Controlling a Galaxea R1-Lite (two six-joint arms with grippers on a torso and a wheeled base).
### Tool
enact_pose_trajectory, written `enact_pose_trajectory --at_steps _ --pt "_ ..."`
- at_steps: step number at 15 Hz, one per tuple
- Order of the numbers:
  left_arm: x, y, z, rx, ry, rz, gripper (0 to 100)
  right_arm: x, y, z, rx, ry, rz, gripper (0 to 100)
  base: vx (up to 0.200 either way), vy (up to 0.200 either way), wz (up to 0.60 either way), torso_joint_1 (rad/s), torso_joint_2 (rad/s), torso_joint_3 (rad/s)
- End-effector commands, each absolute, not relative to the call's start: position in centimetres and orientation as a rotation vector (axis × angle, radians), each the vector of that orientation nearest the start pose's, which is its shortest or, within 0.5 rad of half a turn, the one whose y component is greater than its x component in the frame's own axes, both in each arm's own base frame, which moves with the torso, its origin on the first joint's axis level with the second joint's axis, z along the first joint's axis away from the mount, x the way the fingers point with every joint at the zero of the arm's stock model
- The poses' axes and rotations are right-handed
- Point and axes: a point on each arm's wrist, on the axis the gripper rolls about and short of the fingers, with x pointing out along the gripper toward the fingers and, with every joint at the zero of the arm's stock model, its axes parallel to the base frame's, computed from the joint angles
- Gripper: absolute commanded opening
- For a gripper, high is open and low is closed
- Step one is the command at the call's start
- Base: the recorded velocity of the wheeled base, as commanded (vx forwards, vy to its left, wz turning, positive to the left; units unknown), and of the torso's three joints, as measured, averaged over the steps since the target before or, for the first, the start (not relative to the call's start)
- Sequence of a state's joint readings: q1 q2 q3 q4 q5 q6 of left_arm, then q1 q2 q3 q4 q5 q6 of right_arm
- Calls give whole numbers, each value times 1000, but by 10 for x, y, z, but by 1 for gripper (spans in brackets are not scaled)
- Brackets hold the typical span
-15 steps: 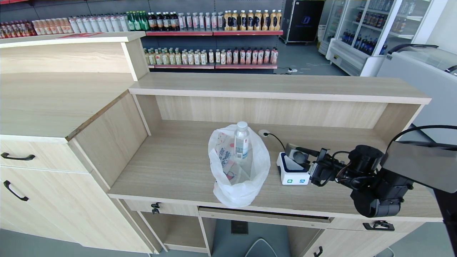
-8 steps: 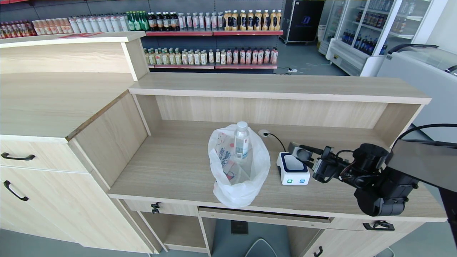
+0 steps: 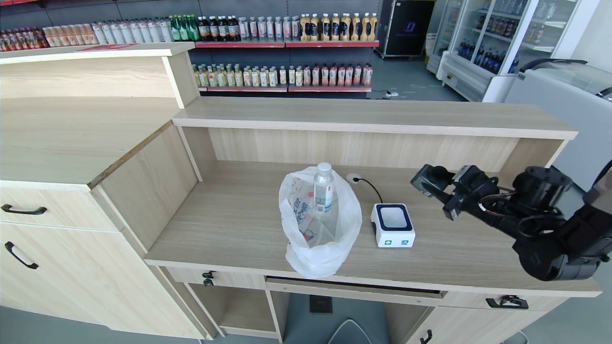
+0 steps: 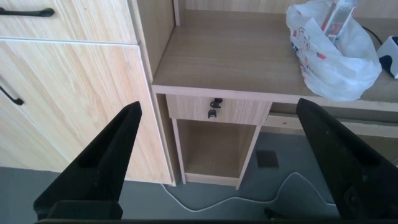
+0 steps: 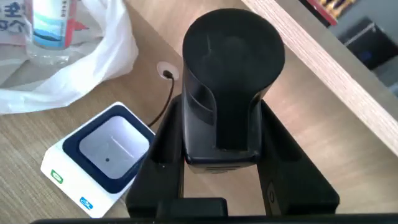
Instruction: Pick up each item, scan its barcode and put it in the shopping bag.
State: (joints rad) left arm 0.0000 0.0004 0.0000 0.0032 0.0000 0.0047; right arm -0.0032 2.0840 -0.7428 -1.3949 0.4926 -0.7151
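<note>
Grips a dark cylindrical item (image 5: 233, 62) in the right hand (image 5: 229, 146), one finger pressed to each side of it, closed only as far as the item allows. Holds it in the air above the tabletop (image 3: 229, 220), at about 2 o'clock from the scanner (image 3: 392, 224) on the head view's clock face, apart from the scanner and lower than the raised ledge at the back. Cannot tell what the item is beyond its dark, round body, nor where any barcode sits.

Shows the scanner as a white box with a dark-framed window facing up and two small coloured marks on its near face, standing flat on the tabletop. Has a black cable (image 3: 370, 187) running from its 12 o'clock side toward 11 o'clock, into a round port in the tabletop.

Puts the white shopping bag (image 3: 306, 258) at 9 o'clock from the scanner, just beside it, mouth open upward, red and blue print on its wall. Inside, upright against the bag's 12 o'clock side: a clear bottle (image 3: 323, 191) with a pale cap and a printed label.

Has the left hand (image 4: 219, 109) spread wide, nothing between its fingers, low in front of the cabinet, around 7 o'clock from the bag, facing a small drawer (image 4: 249, 113) with a key in its lock, just under the tabletop's edge.
</note>
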Motion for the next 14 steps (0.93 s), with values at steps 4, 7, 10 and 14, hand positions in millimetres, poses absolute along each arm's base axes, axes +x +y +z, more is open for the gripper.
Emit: enact_pose_trajectory --at_steps 4,7,10,14 --pt "-23 0 75 5 3 0 100 262 -18 155 -341 145 -225 0 0 0 0 0 0 0" --pt "-23 0 75 5 3 0 100 254 -18 163 -343 126 -302 0 0 0 0 0 0 0" --pt "-23 0 75 5 3 0 100 252 -8 168 -366 79 -183 0 0 0 400 2 2 2" --pt "-23 0 75 5 3 0 100 253 29 163 -436 40 155 0 0 0 600 2 5 2"
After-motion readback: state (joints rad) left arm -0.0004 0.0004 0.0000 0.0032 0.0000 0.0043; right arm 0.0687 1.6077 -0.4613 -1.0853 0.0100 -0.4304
